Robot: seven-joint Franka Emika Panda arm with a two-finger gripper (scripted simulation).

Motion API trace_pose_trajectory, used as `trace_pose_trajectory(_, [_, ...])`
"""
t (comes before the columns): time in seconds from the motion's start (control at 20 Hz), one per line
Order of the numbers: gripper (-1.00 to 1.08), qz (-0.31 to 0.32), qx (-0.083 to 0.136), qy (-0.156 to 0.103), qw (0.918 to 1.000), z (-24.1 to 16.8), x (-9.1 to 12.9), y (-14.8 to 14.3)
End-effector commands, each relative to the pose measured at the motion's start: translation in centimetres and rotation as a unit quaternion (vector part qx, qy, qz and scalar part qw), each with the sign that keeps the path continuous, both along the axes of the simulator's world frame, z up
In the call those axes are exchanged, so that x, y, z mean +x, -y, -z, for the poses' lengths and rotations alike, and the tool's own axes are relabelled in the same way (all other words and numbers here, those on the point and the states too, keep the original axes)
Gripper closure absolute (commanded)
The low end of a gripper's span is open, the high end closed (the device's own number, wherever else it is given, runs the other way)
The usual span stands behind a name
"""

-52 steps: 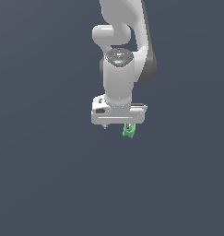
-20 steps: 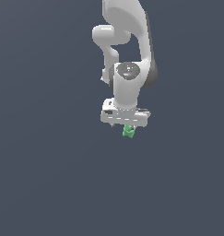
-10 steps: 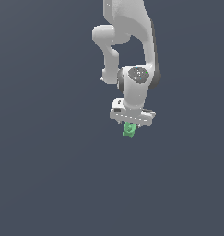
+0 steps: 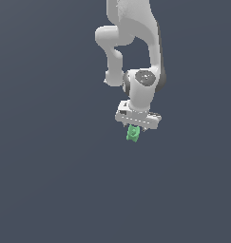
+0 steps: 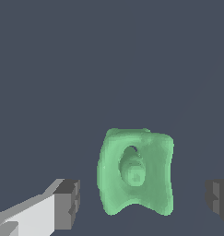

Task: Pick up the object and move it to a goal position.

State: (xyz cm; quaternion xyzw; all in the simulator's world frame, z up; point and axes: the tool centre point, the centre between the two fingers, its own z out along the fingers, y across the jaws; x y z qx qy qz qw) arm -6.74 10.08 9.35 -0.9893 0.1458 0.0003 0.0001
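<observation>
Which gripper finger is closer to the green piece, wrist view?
The finger with its white body showing; a narrow gap separates it from the green piece. The other finger, cut by the frame edge, stands farther off.

A: So what's in the exterior view? Mostly flat dark grey-blue background, with the glossy white jointed robot arm [image 4: 136, 52] hanging down from about 12 o'clock.

B: Yep, and its wide white gripper [image 4: 134, 129] sits just past centre toward 2 to 3 o'clock. The small bright green lumpy plastic piece [image 4: 132, 134] pokes out right below it, at its 6 o'clock, not touching it. Can't see the fingers clearly though.
</observation>
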Motion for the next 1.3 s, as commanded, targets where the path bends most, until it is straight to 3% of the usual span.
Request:
trace_pose_trajectory(0.0, [-0.92,0.0,0.0,0.0,1.0,0.1,0.0,0.0])
trace_pose_trajectory(0.8, [-0.92,0.002,0.0,0.0,1.0,5.0,-0.1,0.0])
trace_pose_trajectory(0.85, [1.08,0.002,0.0,0.0,1.0,5.0,-0.1,0.0])
trace_pose_trajectory(1.25, [1.08,0.002,0.0,0.0,1.0,5.0,-0.1,0.0])
